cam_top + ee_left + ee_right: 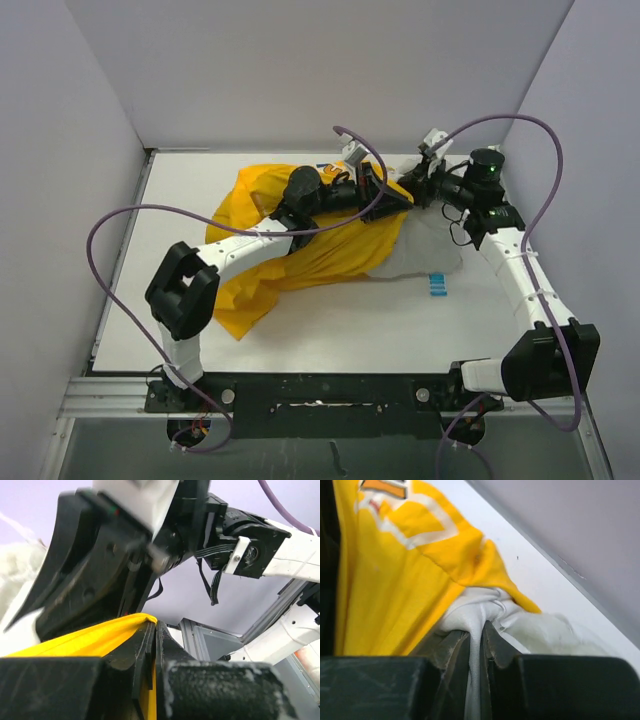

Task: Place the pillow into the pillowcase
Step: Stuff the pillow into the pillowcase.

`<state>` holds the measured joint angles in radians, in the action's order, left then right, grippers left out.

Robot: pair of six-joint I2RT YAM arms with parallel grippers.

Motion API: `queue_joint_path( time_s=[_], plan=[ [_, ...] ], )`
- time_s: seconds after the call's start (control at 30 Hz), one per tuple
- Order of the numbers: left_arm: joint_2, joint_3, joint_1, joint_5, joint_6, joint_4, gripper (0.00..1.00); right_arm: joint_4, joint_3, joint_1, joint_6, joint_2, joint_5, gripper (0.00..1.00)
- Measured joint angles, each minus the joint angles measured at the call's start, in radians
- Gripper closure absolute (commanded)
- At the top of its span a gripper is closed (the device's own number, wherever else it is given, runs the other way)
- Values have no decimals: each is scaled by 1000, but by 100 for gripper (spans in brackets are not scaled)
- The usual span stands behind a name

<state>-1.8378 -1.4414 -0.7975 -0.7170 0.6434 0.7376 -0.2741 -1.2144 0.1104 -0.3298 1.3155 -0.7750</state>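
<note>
The yellow pillowcase (300,255) lies crumpled across the middle of the table, with its mouth toward the right. The white pillow (425,255) sticks out of that mouth on the right. My left gripper (375,190) is shut on the pillowcase's yellow edge (120,630), which is pinched between the jaws. Just to its right, my right gripper (418,188) is shut on a fold of the pillow's white fabric (476,645). In the right wrist view the yellow pillowcase (395,580) drapes over the white pillow (545,635).
A small blue object (437,285) lies on the table just in front of the pillow. White walls enclose the table at the back and on both sides. Purple cables (130,215) loop over both arms.
</note>
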Motion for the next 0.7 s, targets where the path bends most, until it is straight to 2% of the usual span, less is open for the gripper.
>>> queue_joint_path(
  time_s=[0.07,0.13,0.23,0.33,0.4,0.47,0.5,0.6,0.7],
  plan=[
    [-43,0,18,-14,61,64,100,167,48,-12,183,6,-14,100],
    [-84,6,47,-29,125,142,100,289,142,-19,275,6,-12,99],
    [-148,63,106,-53,205,232,100,397,318,-18,308,15,-3,88],
    [-206,103,151,-54,245,243,100,420,386,-11,263,24,-24,76],
    [-222,105,166,-51,254,237,100,392,361,-13,208,23,-46,61],
    [-223,83,175,-48,251,215,100,314,300,-21,140,23,-61,37],
    [-223,63,179,-45,244,196,100,270,263,-31,108,23,-67,28],
    [-223,-28,191,-23,200,76,100,145,130,-80,23,23,-87,11],
    [-224,-118,207,11,151,-49,100,4,-35,-175,-84,23,-111,0]
  ],
)
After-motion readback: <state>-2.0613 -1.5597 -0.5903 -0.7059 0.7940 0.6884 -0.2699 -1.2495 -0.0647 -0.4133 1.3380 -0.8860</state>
